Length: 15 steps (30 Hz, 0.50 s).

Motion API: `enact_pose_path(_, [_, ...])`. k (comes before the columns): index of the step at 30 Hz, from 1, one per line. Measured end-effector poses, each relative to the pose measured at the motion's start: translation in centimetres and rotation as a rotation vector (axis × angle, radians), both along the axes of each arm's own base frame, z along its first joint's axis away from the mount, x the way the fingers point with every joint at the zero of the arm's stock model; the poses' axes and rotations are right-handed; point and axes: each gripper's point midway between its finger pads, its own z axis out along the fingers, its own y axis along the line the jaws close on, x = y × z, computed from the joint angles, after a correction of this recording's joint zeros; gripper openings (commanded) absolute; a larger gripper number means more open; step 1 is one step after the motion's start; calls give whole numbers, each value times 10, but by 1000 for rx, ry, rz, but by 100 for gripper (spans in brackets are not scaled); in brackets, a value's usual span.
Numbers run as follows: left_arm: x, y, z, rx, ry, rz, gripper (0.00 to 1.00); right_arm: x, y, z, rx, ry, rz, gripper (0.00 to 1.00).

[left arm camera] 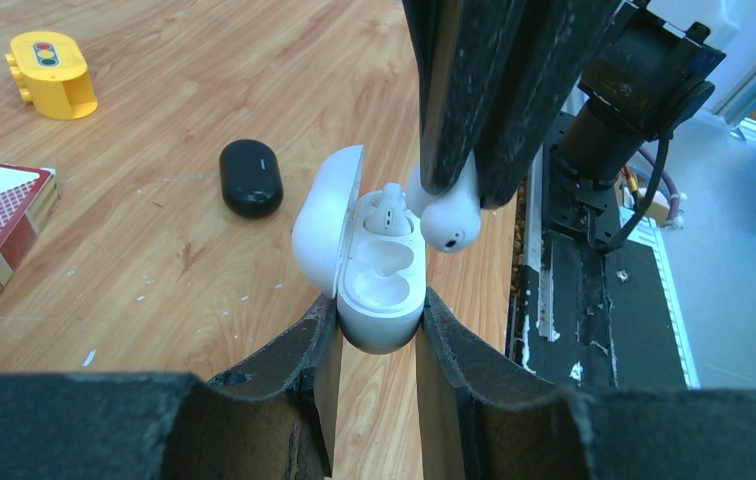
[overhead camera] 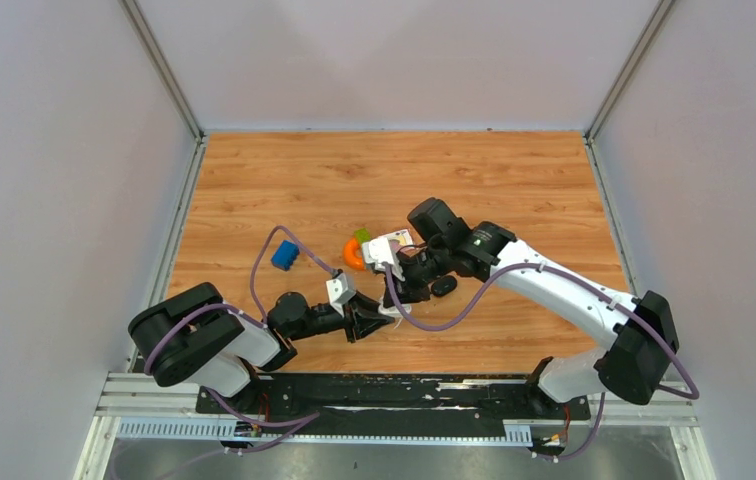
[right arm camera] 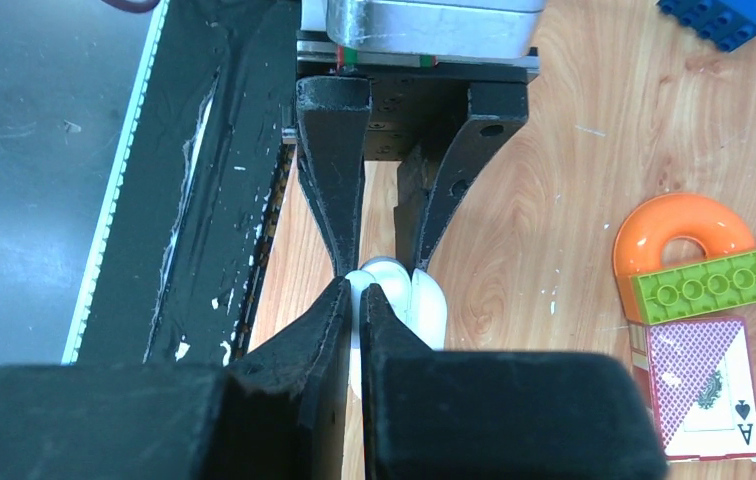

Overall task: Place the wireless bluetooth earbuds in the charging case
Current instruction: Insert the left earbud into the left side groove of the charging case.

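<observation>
The wireless bluetooth earbuds, where were they? (asked the operator)

One white bud sat in the far socket of the white charging case, whose lid stood swung open to the left. The near socket lay bare. The second white bud hung just over the case's right rim. (I answered)

And your hands?

My right gripper was pinching that second bud between its fingertips. My left gripper was clamped on the lower body of the case, one finger on each side. A black case lay closed on the table beyond, apart from the white one.
</observation>
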Motion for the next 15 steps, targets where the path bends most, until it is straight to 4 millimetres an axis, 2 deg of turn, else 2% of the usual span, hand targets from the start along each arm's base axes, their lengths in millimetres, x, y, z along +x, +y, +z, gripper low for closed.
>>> enact_pose_path(5, [-1, 0, -5, 20, -5, -5, 1, -3, -1, -13, -58, -12, 7, 6])
enact_pose_path(15, [-2, 0, -9, 40, -4, -7, 1, 0, -3, -26, -107, -26, 2, 6])
